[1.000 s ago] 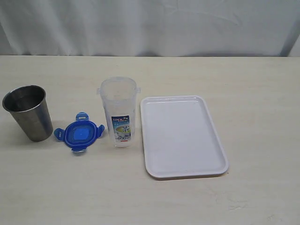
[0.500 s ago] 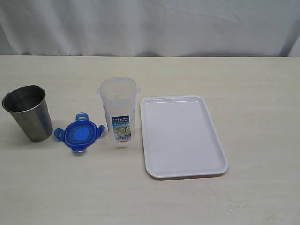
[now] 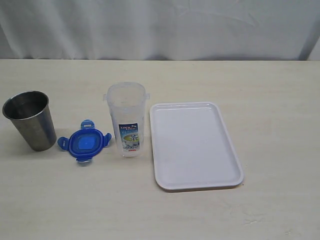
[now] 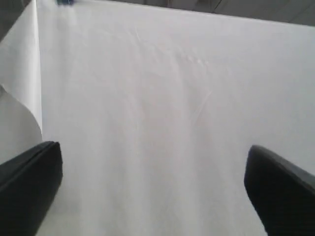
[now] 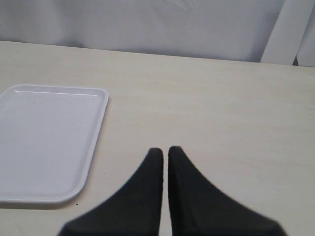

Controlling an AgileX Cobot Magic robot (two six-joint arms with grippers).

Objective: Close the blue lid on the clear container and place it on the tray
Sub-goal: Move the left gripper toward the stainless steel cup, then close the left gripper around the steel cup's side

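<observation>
1. left fingers (image 4: 29, 187): spread wide apart and gripping nothing. only a white cloth (image 4: 157, 98) with faint creases shows between and beyond them.
2. right fingers (image 5: 142, 196): pressed together with just a thin slit between the tips, nothing clamped. they sit over bare table (image 5: 221, 108).
3. tray (image 5: 44, 142): flat on the table, ahead of the right fingers and off to one side, well apart from them. it carries nothing.
4. neither set of fingers shows in the exterior view, so how far the other things are from them cannot be told.
5. clear container (image 3: 127, 120): upright on the table with its top open and its printed label (image 3: 128, 136) facing the camera. it stands just beside the tray's long edge, not on it, and is not in the right wrist view with the right fingers.
6. blue lid (image 3: 84, 143): lying flat on the table with its flaps out, off the container. it sits just beside the container base, on the side away from the tray.
7. steel cup (image 3: 31, 120): upright, just past the lid, farthest from the tray.
8. no fingers touch the lid, container, tray or cup.
</observation>
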